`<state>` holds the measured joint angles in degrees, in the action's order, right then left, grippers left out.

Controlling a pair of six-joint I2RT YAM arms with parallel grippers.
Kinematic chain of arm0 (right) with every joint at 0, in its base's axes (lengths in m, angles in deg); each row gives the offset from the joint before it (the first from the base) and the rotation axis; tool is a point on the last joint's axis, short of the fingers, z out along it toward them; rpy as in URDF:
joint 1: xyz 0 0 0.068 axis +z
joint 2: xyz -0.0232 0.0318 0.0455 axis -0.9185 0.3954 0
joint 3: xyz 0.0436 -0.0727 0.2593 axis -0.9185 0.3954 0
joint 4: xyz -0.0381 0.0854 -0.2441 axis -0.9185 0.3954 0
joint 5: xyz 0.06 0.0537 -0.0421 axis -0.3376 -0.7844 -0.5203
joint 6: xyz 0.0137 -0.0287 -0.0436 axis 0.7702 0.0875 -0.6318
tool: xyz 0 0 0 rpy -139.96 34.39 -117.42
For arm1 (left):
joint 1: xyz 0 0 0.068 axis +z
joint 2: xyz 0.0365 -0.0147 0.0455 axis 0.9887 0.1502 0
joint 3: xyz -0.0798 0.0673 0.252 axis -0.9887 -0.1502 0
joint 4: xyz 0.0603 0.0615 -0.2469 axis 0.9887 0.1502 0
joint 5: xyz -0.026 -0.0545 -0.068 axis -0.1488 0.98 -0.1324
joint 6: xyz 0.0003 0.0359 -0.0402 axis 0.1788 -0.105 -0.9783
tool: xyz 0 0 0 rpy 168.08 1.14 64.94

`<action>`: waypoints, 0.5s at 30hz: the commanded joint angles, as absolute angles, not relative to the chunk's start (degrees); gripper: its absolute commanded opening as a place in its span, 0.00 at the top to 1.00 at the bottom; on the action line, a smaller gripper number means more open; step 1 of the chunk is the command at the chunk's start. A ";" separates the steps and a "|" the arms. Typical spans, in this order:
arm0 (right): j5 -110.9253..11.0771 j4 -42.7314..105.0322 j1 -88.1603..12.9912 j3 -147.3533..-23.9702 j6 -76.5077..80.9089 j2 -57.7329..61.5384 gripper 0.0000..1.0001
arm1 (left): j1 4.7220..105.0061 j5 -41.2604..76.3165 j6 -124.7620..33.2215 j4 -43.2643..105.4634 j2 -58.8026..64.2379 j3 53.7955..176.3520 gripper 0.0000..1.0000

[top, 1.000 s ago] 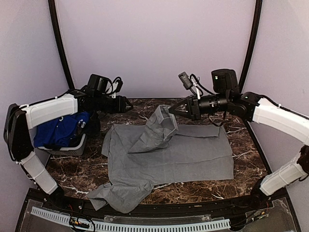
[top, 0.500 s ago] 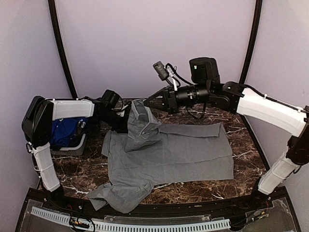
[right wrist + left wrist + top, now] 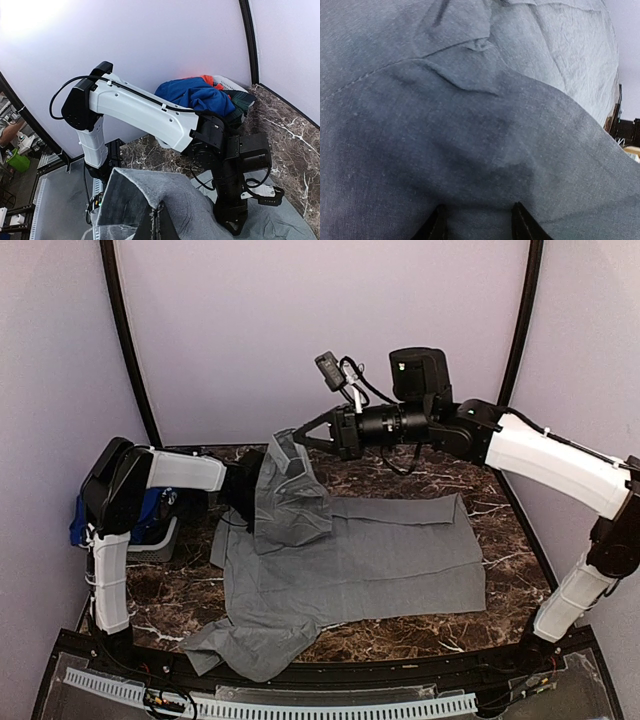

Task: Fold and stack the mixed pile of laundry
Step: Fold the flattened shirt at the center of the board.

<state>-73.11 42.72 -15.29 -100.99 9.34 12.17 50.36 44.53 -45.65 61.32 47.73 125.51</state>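
- Garment, grey shirt (image 3: 380, 560): lies spread over the middle of the desk (image 3: 400, 630), one sleeve trailing toward the near left edge; far left part lifted off the surface into a peak.
- Right tool (image 3: 291, 437): pressed together on the peak of the grey shirt, holds it aloft above the far left of the desk.
- Left tool (image 3: 477, 226): fingers (image 3: 436, 227) spread apart, tips close against the hanging grey cloth; hidden behind that cloth in the top view.
- Blue T-shirt (image 3: 196, 96): heaped in the basket (image 3: 226, 82) at the far left of the desk, with red-orange garment (image 3: 207, 79) and dark cloth (image 3: 241, 102) touching it.
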 commanded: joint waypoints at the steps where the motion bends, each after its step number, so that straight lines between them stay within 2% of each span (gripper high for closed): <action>1: -69.90 41.71 -17.14 -102.32 10.16 12.98 1.00 | 49.99 44.27 -41.68 67.57 47.41 126.26 0.52; 5: -68.27 40.72 -20.60 -98.58 11.48 12.04 1.00 | 51.80 41.65 -43.50 67.68 45.25 126.60 0.45; 10: -69.93 37.38 -26.06 -90.80 13.33 10.34 1.00 | 55.79 38.66 -47.75 63.27 36.08 124.33 0.31; 15: -71.09 34.25 -31.75 -84.06 14.21 9.94 1.00 | 58.79 36.37 -50.43 59.95 28.99 124.01 0.25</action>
